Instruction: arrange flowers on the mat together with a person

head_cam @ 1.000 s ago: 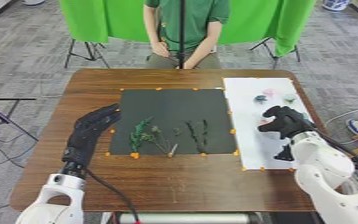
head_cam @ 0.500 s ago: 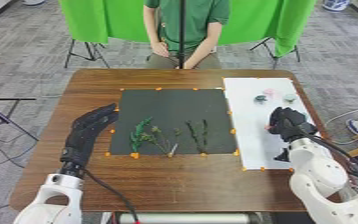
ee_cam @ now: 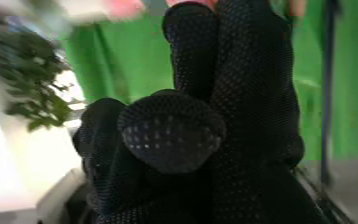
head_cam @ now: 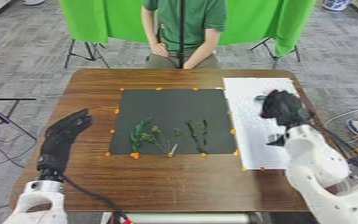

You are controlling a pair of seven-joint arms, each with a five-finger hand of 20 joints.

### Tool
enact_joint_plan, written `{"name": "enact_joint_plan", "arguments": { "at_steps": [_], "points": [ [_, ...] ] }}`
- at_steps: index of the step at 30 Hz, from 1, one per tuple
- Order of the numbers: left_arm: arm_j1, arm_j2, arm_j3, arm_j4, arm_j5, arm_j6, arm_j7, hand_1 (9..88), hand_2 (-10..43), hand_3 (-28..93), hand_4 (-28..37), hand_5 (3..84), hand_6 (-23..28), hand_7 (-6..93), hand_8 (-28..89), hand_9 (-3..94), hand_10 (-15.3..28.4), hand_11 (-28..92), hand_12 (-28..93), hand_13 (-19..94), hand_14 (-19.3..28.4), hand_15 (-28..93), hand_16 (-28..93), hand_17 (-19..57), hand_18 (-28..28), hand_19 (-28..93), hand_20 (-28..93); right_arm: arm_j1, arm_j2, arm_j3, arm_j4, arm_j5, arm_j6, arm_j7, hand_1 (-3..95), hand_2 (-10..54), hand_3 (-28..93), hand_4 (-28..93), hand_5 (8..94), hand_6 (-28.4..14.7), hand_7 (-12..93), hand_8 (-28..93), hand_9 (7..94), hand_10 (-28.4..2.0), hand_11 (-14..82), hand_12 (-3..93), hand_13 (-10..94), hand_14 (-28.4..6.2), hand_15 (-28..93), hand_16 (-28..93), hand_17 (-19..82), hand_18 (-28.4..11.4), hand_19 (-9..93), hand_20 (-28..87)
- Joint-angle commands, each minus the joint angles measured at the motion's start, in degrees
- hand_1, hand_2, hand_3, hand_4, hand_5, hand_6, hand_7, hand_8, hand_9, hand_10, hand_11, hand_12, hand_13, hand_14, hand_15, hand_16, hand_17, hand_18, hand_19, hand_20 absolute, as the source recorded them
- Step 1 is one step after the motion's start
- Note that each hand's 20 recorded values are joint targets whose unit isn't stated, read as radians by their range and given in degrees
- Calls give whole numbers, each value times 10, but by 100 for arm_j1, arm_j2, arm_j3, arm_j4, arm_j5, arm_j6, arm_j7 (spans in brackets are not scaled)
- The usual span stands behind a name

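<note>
Straight ahead of you, a brown worktop (head_cam: 202, 187) carries a dark mat (head_cam: 171, 105) in the middle and a white sheet (head_cam: 255, 155) along the right side. Your right hand (head_cam: 284, 107), in its black glove, is over the upper part of the white sheet; it is nearly closed, but you cannot tell from these views whether it is holding anything. Just beside it, on its left, is a small bluish-grey flower (head_cam: 260, 98) on the sheet. Your wrist view shows a blurred pink shape (ee_cam: 124, 7) near that hand, and leafy greenery (ee_cam: 29, 72). On the lower half of the mat, you have a leafy green sprig (head_cam: 140, 132) at the left, thin budded stems (head_cam: 162, 141) next to it, and two slim dark-green sprigs (head_cam: 198, 135) farther right, standing near each other and running roughly away from you. Orange markers dot the mat's edges. Your left hand (head_cam: 64, 130) is half open over the worktop to the left of the mat, apart from it, with nothing in its grasp. Green cloth (head_cam: 87, 20) hangs beyond the worktop.
</note>
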Motion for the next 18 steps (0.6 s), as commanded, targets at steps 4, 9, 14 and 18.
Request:
{"name": "enact_joint_plan", "arguments": {
  "at_steps": [4,9,14,18],
  "points": [
    [328,2,-15,145,-194,269,-17,338,-31,595,-160,470,49,126,-55,441,120,169,157,346,160,130,54,44,126,83,189,3512,-1598,-2507,968,416,-581,-1063,946,-95,-283,382,819,9,248,127,937,-71,178,402,937,-6,597,266,648,-139,932,531],
    [193,-6,127,237,-240,316,59,329,-25,597,-163,465,49,124,-55,437,121,168,156,346,161,130,53,45,125,83,189,3782,-2595,-3233,1755,5,-1203,-1542,946,-95,-283,378,818,11,251,125,937,-70,175,402,937,-4,605,266,649,-139,932,541],
    [144,70,160,235,-231,284,61,320,-20,601,-168,458,48,123,-54,435,121,167,156,345,161,129,53,45,126,84,189,3786,-3109,-3724,2295,-539,-1490,-1790,944,-95,-283,373,816,12,256,124,937,-68,175,400,937,-3,615,263,651,-138,932,558],
    [122,114,198,202,-208,261,74,317,-18,602,-169,458,48,123,-53,435,121,167,157,345,161,129,53,44,126,83,189,3729,-3337,-3884,2538,-891,-1591,-1866,942,-95,-283,373,813,14,258,124,937,-66,171,402,937,-1,619,262,652,-138,932,566]
  ]
}}
